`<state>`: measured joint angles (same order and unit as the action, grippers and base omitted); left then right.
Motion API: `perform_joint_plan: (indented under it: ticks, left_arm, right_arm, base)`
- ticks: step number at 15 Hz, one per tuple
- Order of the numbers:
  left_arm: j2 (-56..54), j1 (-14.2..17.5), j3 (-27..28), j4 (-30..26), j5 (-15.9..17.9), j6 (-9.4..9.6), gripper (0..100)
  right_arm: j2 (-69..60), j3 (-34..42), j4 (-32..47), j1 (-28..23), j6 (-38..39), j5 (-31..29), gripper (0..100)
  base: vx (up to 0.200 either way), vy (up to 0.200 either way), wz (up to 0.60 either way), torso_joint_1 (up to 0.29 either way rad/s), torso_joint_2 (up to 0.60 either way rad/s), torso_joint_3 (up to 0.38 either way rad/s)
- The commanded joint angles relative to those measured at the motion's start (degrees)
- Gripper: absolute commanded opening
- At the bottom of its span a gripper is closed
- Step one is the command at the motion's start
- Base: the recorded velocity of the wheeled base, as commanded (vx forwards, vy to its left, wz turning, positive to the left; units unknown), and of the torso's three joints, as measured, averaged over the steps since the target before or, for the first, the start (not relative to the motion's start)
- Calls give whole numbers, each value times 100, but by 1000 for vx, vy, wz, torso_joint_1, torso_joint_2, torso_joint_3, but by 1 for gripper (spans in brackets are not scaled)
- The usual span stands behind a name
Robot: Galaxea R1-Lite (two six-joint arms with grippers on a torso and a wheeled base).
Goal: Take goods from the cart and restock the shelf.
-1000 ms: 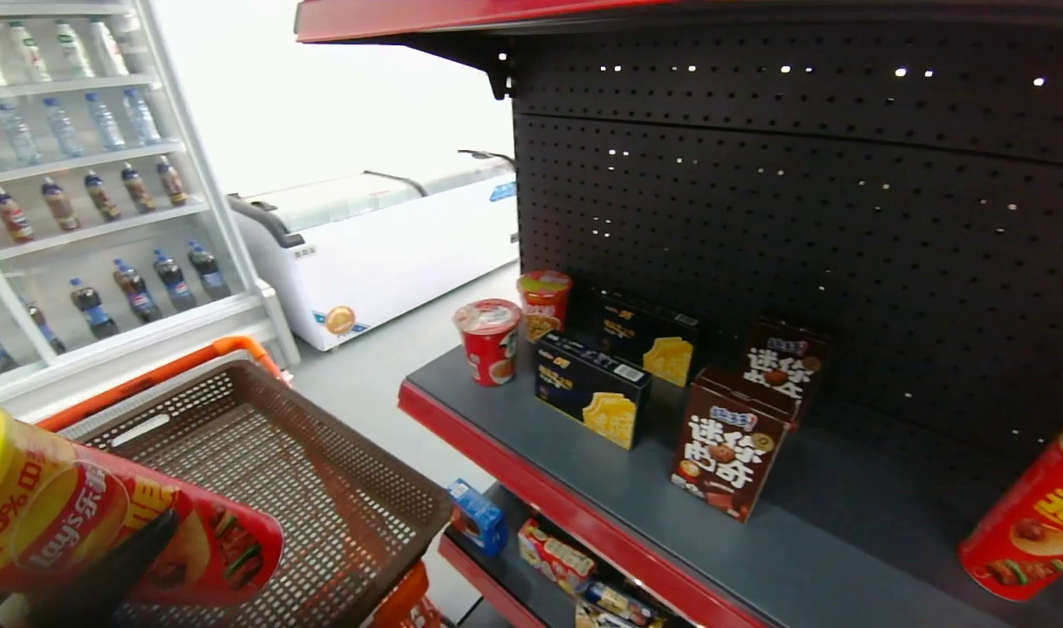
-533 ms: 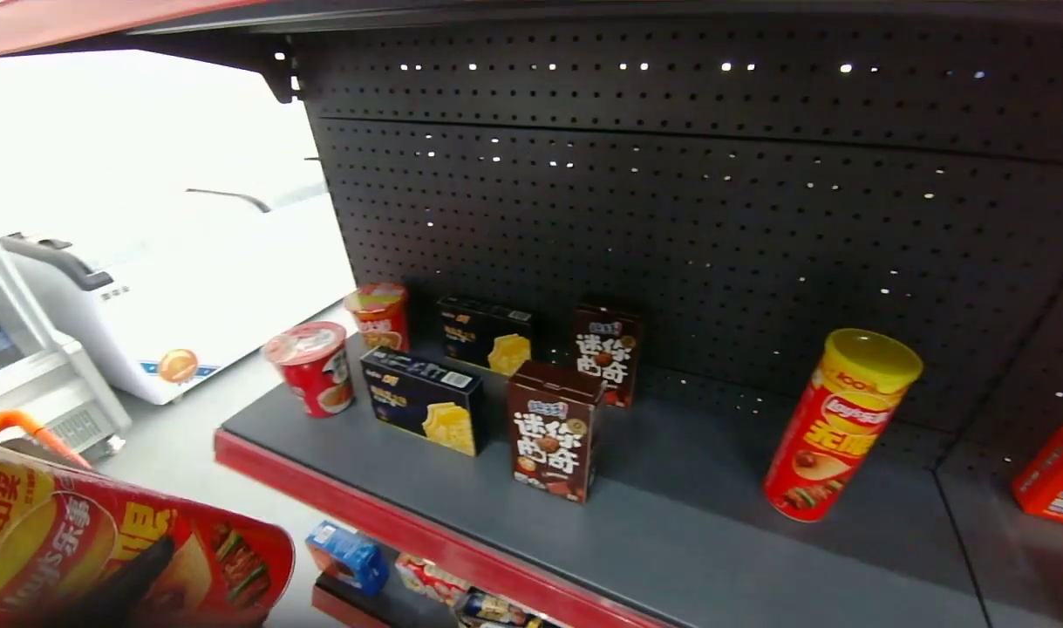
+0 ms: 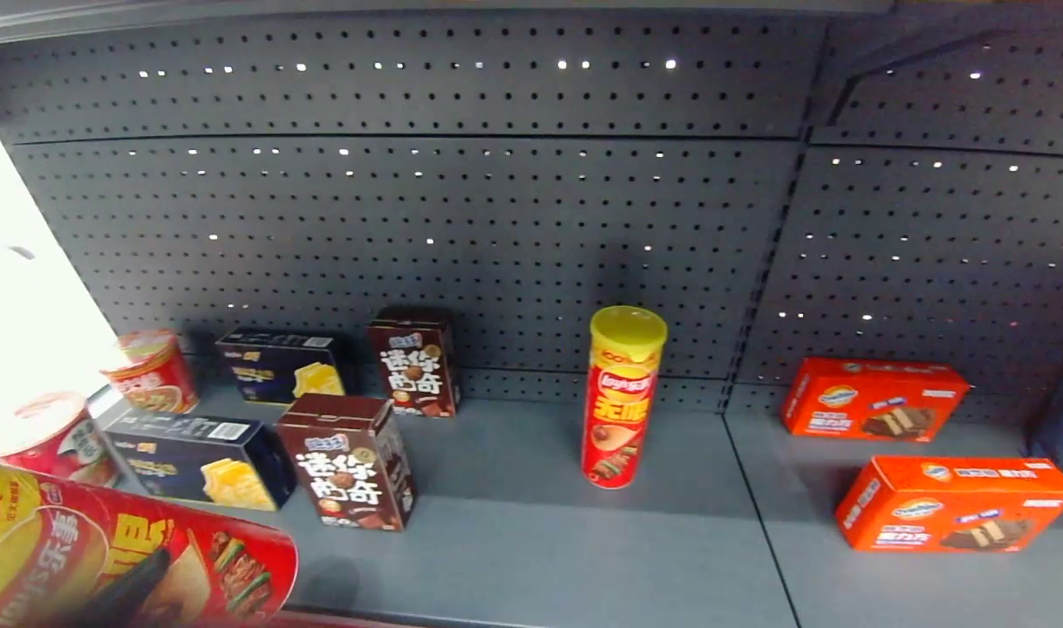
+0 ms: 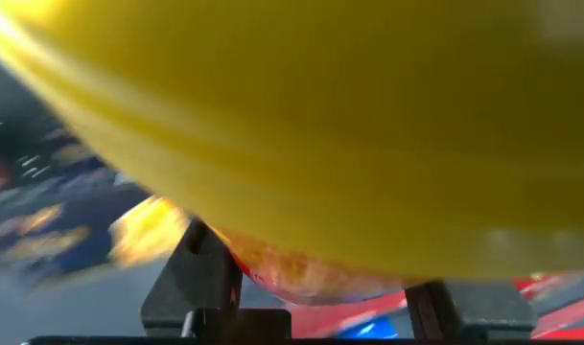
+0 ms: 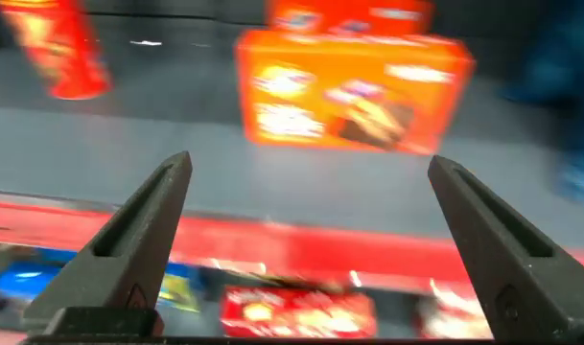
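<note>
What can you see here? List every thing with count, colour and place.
tall cardboard chip cans: two, red with yellow lids; one upright mid-shelf, one held at left.
round lidded cups: two, red, shelf's left end.
flat cardboard boxes: two, dark blue, beside the cups.
tall cardboard boxes: two, brown, right of the blue ones.
wide cardboard boxes: two, orange, right bay.
metal shelf: one, grey, pegboard back.
left claw: one, black, shut on a chip can.
right claw: one, black, open, facing orange boxes.
</note>
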<state>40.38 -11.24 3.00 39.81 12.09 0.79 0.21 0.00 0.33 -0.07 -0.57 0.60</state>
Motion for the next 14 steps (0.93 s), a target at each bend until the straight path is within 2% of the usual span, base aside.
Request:
perform_joint_plan:
  ticks: [1,7,10,11,12,13,14]
  left_arm:
    - [14,8,-1,0,-5,0,0]
    - [-144,25,-10,0,-32,-9,0]
    - [-276,280,52,-149,-199,17,0]
    - [-452,377,245,-615,-251,79,0]
    - [-750,421,491,-1248,-339,167,0]
    - [-1067,421,816,-2039,-445,395,0]
    - [-1357,430,1071,-2637,-515,571,0]
  right_arm:
    - [-3,0,2,-1,-4,2,100]
    - [-3,0,2,-1,5,2,100]
    - [234,-26,37,-28,-268,2,100]
    - [1157,-18,11,-538,49,-69,100]
    - [1790,-9,-24,-810,435,-95,100]
    - [1069,-105,-33,-625,-57,37,100]
    - [849,-545,29,-335,-391,318,100]
  base:
    - [0,0,0,0,0,0]
    - [0,0,0,0,0,0]
    - [0,0,0,0,0,0]
    - [0,0,0,0,0,0]
    - [0,0,0,0,0,0]
    - [0,0,0,0,0,0]
    - [0,0,0,0,0,0]
